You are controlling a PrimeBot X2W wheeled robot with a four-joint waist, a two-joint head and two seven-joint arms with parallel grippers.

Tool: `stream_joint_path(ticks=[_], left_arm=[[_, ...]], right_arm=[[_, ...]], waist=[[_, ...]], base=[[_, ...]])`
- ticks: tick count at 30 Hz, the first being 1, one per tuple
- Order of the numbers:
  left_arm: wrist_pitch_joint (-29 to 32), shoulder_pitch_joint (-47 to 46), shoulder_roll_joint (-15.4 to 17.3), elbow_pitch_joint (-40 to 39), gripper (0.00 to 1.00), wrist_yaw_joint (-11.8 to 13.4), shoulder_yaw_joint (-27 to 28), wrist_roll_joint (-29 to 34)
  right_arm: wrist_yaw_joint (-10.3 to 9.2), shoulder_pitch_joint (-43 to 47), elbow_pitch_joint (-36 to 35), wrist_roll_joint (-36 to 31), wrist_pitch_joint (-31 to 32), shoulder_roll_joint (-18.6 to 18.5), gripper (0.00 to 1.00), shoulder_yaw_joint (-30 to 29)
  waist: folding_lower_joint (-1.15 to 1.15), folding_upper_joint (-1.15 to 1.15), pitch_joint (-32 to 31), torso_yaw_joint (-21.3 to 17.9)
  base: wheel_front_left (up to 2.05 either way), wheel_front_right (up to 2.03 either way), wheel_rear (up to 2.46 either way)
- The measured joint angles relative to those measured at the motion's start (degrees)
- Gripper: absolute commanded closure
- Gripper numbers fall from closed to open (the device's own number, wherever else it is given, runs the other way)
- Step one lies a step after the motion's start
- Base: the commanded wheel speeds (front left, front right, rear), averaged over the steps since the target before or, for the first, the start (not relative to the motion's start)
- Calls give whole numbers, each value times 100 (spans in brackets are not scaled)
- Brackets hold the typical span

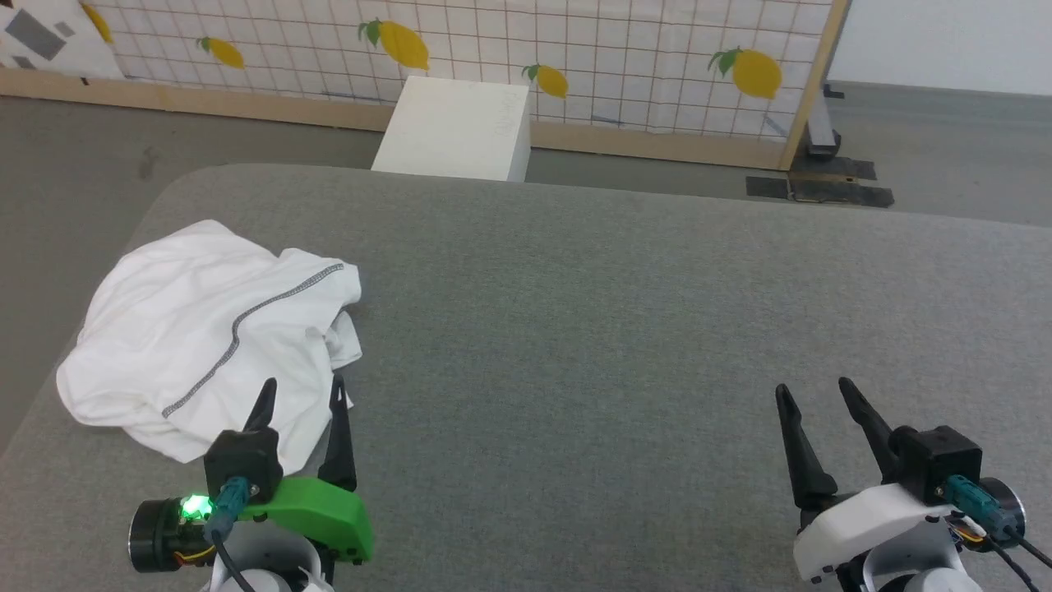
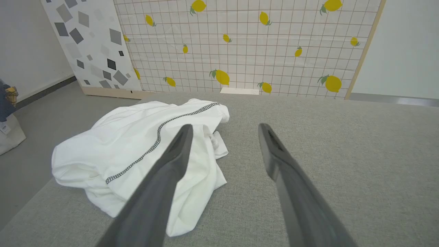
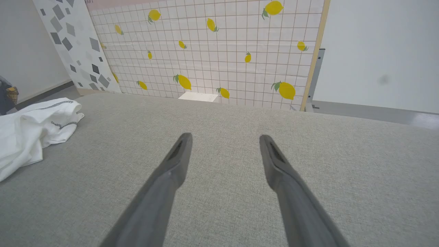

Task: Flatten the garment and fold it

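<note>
"If you want the tally, none of it is done," I tell the desk. "The garment [image 1: 205, 329] lies in a crumpled heap on the grey worktop [image 1: 575, 329], bunched over itself, with one line of dark zigzag stitching running across the top."

"Where is it from your fingers?"

"Directly ahead of the left fingers [image 2: 164, 171], spilling off to their outer side. One finger points over the near edge of the cloth, the other over bare worktop just beside it. Neither touches the fabric. They're spread wide, with nothing between them."

"And the other arm?"

"The right fingers [image 3: 164, 178] are spread wide too, and empty, pointing over bare worktop. The garment is well apart from them, off on the side towards the left fingers."

"So what's left?"

"Everything, by my reckoning. I have to pull the heap open, find the sleeves and hem, spread it flat and smooth the wrinkles, and only then make the folds. The grey stretch ahead of and between the two pairs of fingers looks like the place to lay it out."

"Anything in the way?"

"Not that I can see. Far beyond the fingertips, past the worktop's edge, a white box [image 1: 456, 127] stands against a lemon-print screen [image 1: 641, 49]. I judge it no part of the job."
</note>
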Motion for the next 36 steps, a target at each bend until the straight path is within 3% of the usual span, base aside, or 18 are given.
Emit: stream_joint_path(ticks=[36], left_arm=[[-419,60,0,205,0,175,-70,-225]], right_arm=[[0,20,454,401,-444,1,0,29]], waist=[[0,0,68,1035]], base=[[0,0,0]])
